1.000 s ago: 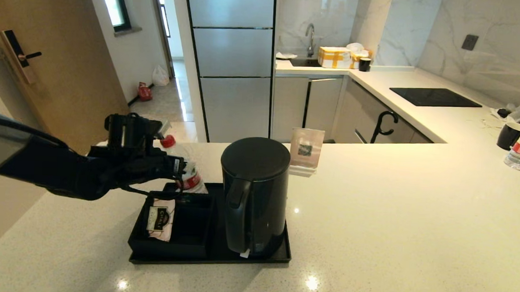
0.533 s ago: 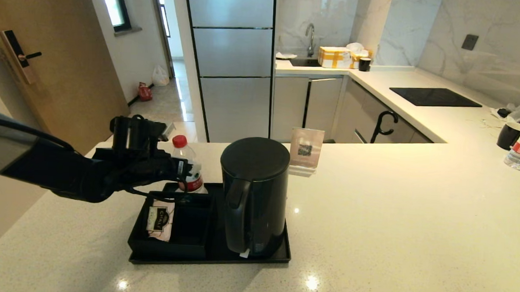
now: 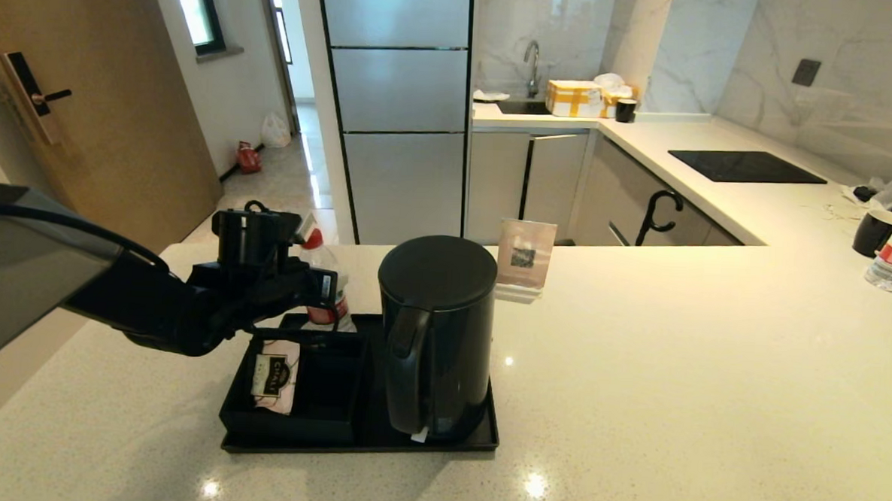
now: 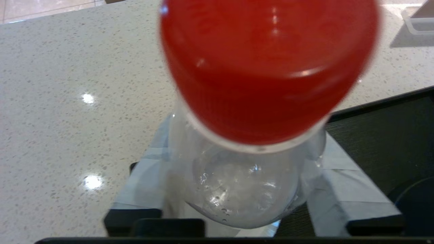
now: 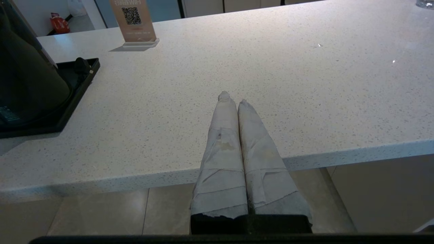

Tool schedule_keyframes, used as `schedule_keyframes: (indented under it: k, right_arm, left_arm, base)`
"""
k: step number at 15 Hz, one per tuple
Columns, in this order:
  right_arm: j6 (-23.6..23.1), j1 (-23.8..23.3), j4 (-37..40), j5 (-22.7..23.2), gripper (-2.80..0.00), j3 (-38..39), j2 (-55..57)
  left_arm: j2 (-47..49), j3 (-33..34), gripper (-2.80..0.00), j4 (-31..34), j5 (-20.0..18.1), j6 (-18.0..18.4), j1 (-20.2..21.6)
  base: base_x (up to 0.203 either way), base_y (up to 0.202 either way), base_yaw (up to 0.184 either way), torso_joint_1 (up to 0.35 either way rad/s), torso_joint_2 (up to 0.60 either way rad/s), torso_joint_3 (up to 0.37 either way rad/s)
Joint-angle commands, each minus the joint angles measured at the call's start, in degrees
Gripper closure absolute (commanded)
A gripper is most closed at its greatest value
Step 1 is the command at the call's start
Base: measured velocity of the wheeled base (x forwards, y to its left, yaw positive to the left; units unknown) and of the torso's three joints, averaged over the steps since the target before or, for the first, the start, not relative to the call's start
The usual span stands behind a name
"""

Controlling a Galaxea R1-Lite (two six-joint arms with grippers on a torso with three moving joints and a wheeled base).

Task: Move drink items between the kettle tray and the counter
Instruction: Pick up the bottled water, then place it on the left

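i see left gripper (image 3: pixel 324 294) around water bottle (image 3: pixel 323 275), fingers (image 4: pixel 142 183) flanking it, grip or gap unclear; bottle upright at back of tray (image 3: pixel 437 442). right gripper (image 5: pixel 232 98) pressed together at counter (image 3: pixel 675 351) edge.

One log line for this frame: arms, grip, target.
left gripper: around water bottle at tray back corner, grip unconfirmed | right gripper: shut, parked at counter edge | kettle: on tray
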Motion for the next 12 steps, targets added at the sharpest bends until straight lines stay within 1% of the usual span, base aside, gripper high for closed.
schedule_keyframes:
  k: [1,4,6,9,10,11,12]
  right_arm:
    - [0.0,0.0,0.0,0.0,0.00,0.0,0.1]
    - [0.0,0.0,0.0,0.0,0.00,0.0,0.1]
    - [0.0,0.0,0.0,0.0,0.00,0.0,0.1]
    - [0.0,0.0,0.0,0.0,0.00,0.0,0.1]
    - [0.0,0.0,0.0,0.0,0.00,0.0,0.1]
    - [0.0,0.0,0.0,0.0,0.00,0.0,0.1]
    - [0.0,0.0,0.0,0.0,0.00,0.0,0.1]
  left_arm:
    - [0.2,0.1,0.00,-0.1,-0.1,0.0,-0.3]
    - [0.2,0.1,0.00,-0.1,-0.1,0.0,-0.3]
    - [-3.0,-0.7,0.00,1.5,2.9,-0.6,-0.9]
    - [-16.5,-2.3,0.00,8.9,9.3,-1.2,-1.0]
    - [-19.3,-2.2,0.00,10.7,10.7,-1.1,-0.3]
    - [-22.2,-1.6,0.00,12.4,11.9,-0.8,2.6]
    - [-23.0,-0.9,0.00,13.5,12.8,-0.7,4.1]
  base:
    - [0.000,0.000,0.000,0.000,0.00,0.000]
    - [0.000,0.000,0.000,0.000,0.00,0.000]
    - [0.000,0.000,0.000,0.000,0.00,0.000]
    - [0.000,0.000,0.000,0.000,0.00,0.000]
    - [0.000,0.000,0.000,0.000,0.00,0.000]
    - [0.000,0.000,0.000,0.000,0.00,0.000]
    - [0.000,0.000,0.000,0.000,0.00,0.000]
